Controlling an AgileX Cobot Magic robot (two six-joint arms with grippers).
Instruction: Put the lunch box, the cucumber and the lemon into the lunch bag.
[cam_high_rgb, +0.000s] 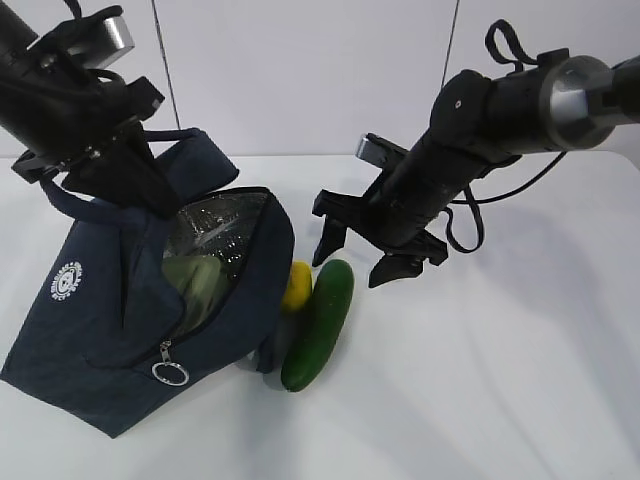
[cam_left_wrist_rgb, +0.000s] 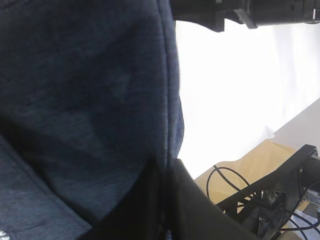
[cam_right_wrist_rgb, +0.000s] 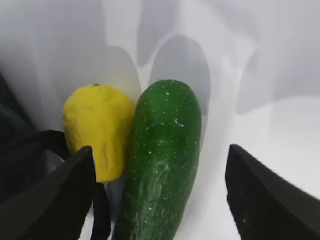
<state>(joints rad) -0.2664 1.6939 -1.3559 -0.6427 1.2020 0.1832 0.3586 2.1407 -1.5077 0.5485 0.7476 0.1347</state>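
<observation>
Cucumber (cam_high_rgb: 318, 325) and lemon (cam_high_rgb: 295, 285) lie touching each other on the white tabletop (cam_high_rgb: 480, 400), just beside the mouth of the lunch bag (cam_high_rgb: 100, 340); neither is packed yet. Inside the foil-lined opening a pale green shape shows, judged to be the lunch box (cam_high_rgb: 195, 280), so that item appears done. Left gripper (cam_high_rgb: 140, 185) holds the bag's upper edge, jaws together on the fabric, keeping the mouth open. Right gripper (cam_high_rgb: 372, 250) hovers over the cucumber, jaws wide apart and empty. Two of three items remain.
</observation>
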